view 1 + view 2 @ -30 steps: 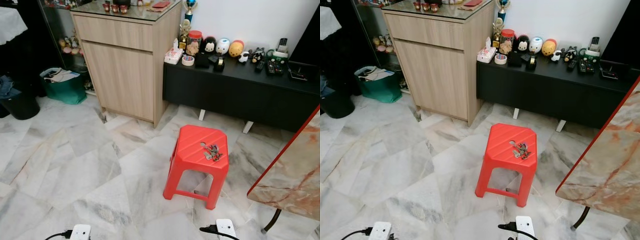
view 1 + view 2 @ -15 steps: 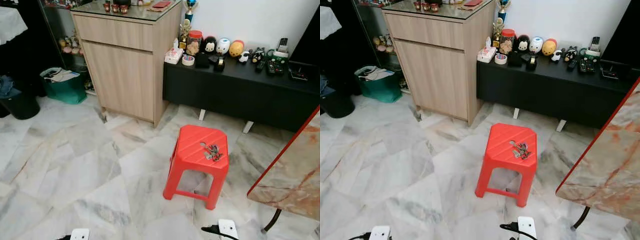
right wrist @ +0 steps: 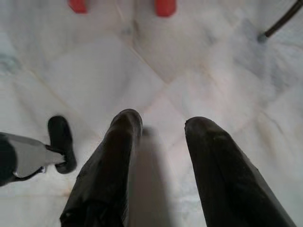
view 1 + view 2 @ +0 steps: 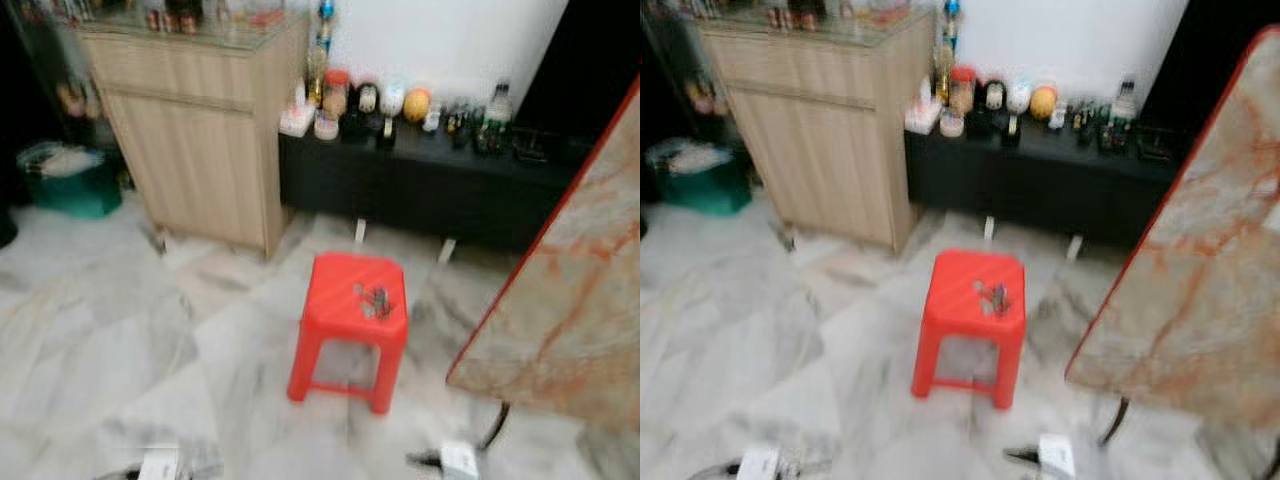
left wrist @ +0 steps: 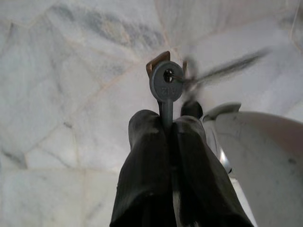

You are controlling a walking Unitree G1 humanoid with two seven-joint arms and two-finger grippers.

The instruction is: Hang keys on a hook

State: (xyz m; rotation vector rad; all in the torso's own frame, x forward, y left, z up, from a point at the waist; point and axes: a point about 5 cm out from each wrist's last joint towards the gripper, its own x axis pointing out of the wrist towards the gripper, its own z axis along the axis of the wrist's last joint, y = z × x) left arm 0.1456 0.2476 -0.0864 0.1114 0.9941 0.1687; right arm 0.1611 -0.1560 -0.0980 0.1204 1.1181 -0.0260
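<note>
I am seeing no readable text, label, brand or number anywhere; the head views are blurring, and whatever is stamped on the key (image 5: 166, 86) is staying illegible.

floor: grey-white marble tiles (image 4: 120, 330) | wooden cabinet (image 4: 195, 150) | black sideboard (image 4: 430, 190) | white wall (image 4: 440, 40)

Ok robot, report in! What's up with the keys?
Left gripper shut on a key, above floor. Right gripper open, idle. More keys on red stool. Marble table close on right.
</note>
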